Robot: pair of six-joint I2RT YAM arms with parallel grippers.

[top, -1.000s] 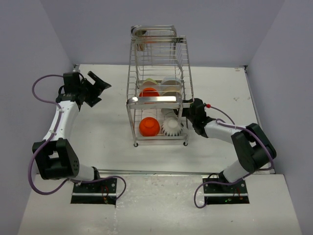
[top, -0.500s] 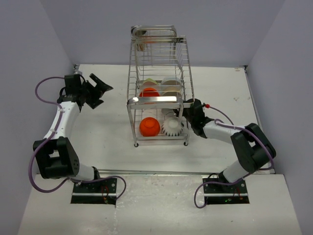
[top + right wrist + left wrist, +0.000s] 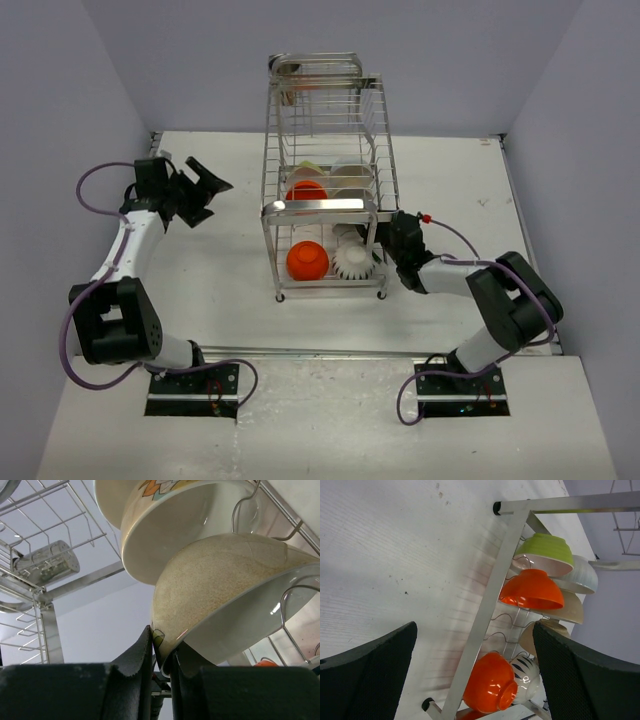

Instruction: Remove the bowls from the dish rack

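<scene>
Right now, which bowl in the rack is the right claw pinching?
The speckled cream bowl: its rim is pinched by the right gripper. The painted bowl next to it and the orange bowls are untouched.

Two arms here, left arm and right arm: white links, chunky black joints, purple cables looping off each, black base plates bolted down.

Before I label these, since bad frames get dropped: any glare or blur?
Top view: sharp, glare on the rack's front bar. Left wrist: fingers dark, soft-edged; lower orange bowl shows highlights. Right wrist: fingers soft, speckled bowl sharp, bright streak on its rim.
</scene>
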